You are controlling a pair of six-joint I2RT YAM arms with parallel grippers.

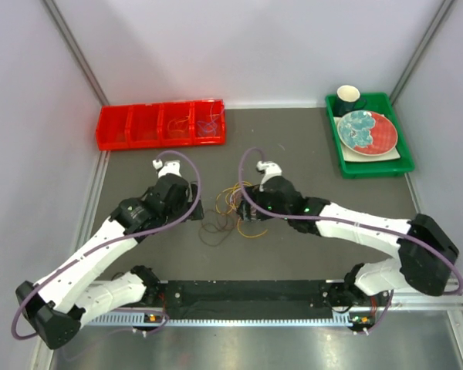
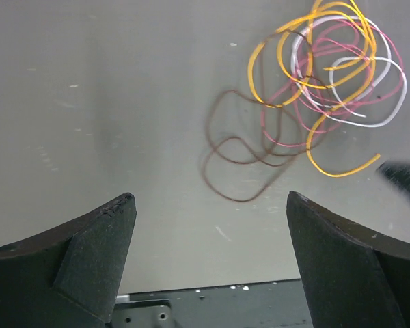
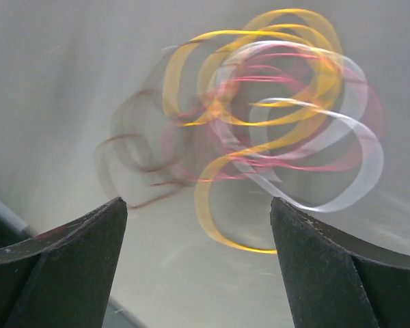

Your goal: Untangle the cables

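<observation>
Two arms hang over the cables, a knot of yellow, white and pink loops with a brown loop trailing off, near the middle of the grey counter. The left tool and right tool gape wide, holding nothing. Untangling looks barely begun; next, each must pinch a separate strand. A red bin and green tray line the far edge, between pale walls.
</observation>
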